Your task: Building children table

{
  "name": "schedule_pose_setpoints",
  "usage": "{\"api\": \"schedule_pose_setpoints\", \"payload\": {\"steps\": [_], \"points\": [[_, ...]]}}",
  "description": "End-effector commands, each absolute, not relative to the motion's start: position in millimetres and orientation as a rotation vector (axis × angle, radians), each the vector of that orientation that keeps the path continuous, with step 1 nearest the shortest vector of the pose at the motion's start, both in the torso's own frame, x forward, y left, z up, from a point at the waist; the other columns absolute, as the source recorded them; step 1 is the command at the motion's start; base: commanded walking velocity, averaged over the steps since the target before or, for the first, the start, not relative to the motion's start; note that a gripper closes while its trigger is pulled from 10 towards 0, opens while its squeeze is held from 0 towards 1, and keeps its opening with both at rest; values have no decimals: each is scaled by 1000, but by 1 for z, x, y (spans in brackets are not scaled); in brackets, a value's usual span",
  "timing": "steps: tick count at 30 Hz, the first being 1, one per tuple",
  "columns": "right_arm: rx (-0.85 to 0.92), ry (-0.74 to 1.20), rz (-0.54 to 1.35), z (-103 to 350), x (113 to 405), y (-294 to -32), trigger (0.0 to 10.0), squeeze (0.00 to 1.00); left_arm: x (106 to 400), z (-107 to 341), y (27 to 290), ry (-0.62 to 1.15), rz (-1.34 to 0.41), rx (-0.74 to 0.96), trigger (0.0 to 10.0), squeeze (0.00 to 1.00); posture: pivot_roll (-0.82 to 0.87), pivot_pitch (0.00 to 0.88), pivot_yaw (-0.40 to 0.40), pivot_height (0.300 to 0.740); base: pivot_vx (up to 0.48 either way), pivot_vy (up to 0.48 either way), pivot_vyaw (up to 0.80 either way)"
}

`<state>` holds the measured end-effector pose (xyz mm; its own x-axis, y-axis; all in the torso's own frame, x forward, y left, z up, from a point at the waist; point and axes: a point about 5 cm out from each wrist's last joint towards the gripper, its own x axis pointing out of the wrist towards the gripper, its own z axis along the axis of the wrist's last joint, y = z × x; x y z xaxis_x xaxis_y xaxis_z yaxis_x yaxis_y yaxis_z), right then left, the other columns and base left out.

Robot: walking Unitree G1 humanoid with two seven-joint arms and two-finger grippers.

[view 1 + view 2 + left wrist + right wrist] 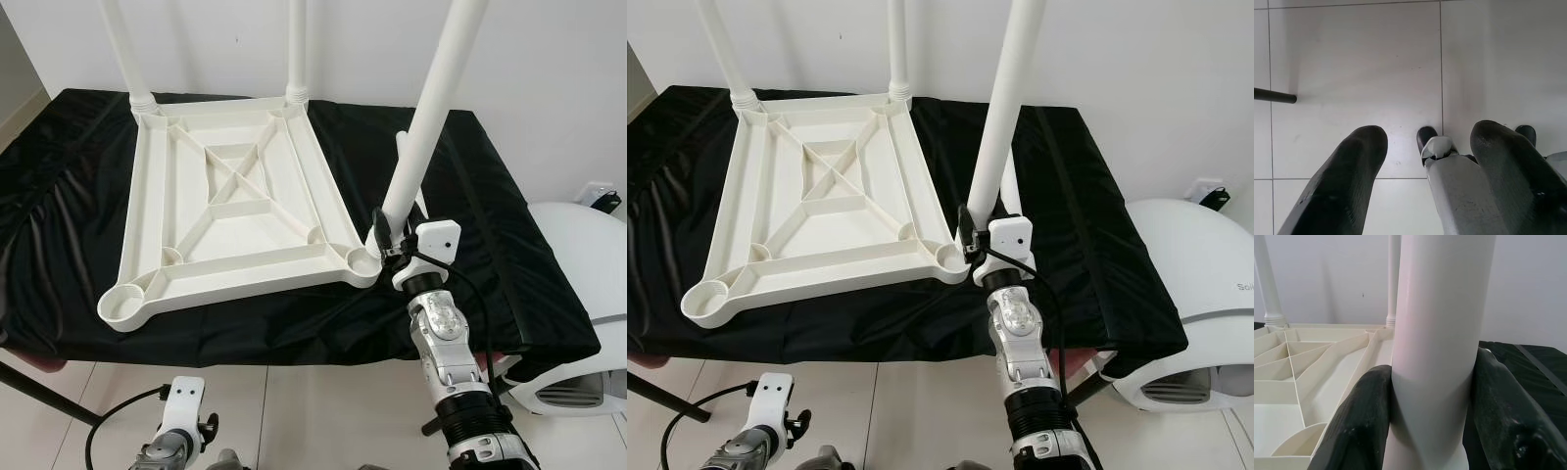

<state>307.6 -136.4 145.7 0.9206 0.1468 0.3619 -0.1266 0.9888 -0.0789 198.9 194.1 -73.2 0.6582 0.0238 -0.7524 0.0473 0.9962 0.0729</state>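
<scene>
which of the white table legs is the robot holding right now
The leg at the near right corner of the upturned tabletop, leaning and clamped in the right gripper. The two far-corner legs stand untouched in their sockets.

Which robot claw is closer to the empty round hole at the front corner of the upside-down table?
The left claw. The right one grips a white leg at the tabletop's other front corner. The left claw hangs below, over the floor, apart from the empty hole.
</scene>
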Motion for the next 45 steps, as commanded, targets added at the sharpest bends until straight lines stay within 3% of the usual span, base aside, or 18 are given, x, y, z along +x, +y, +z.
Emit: {"api": "schedule_pose_setpoints", "payload": {"steps": [1,45], "points": [[-55,-387,141,150,308,-138,10000,0,193,-77,188,878,-67,54,10000,0,-5,0,-5,740,0,0,0],[-60,-402,143,153,312,-136,10000,0,186,-80,193,903,-70,85,10000,0,7,0,-1,740,0,0,0]]}}
